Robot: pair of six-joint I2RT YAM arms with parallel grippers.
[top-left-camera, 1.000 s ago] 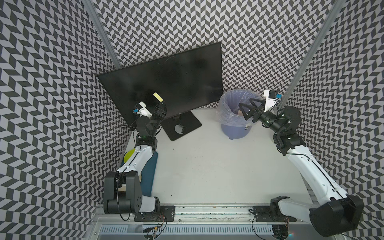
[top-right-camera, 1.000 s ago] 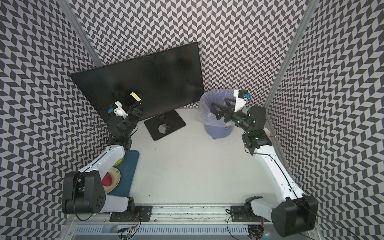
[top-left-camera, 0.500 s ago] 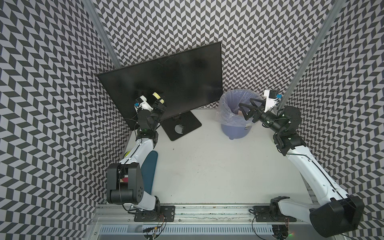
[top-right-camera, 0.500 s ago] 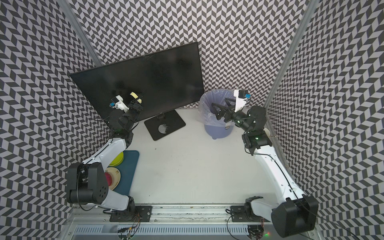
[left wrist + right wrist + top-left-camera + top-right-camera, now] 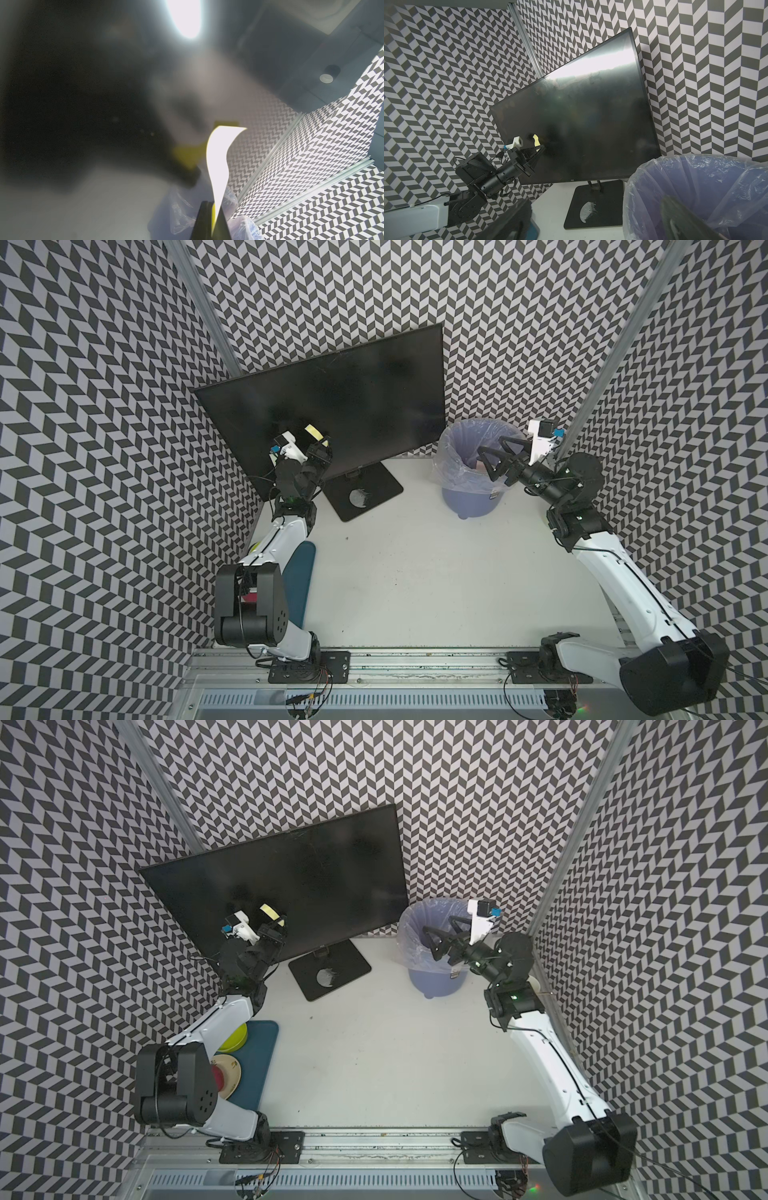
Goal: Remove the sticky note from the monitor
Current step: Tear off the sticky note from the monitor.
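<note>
Within the last second the left gripper (image 5: 541,148) had gone from spread to fully pressed together, and it had also moved a little closer to the monitor (image 5: 353,398) — its jaws now pinched the lower edge of the yellow sticky note (image 5: 536,139). The note sat on the lower part of the screen, on the side toward the left arm. In the left wrist view it rose out of the closed jaws and bowed away from the glass in a curve, with its yellow reflection beside it. Its upper edge appeared to touch the screen, but I could not tell for certain whether it was still glued there. In my judgement this meant that the grasp was done and only the peeling remained: the note was held but not yet clearly off the monitor. The left arm stood with its forearm rising steeply from the table (image 5: 415,572). Its wrist was bent forward so that the gripper pointed up and into the screen, above the edge of the base (image 5: 365,493). The right arm had not moved — it reached out long, and the right gripper (image 5: 490,462) hung with jaws spread wide, holding nothing, over the mouth of the lined bin (image 5: 469,506), well apart from the note.
</note>
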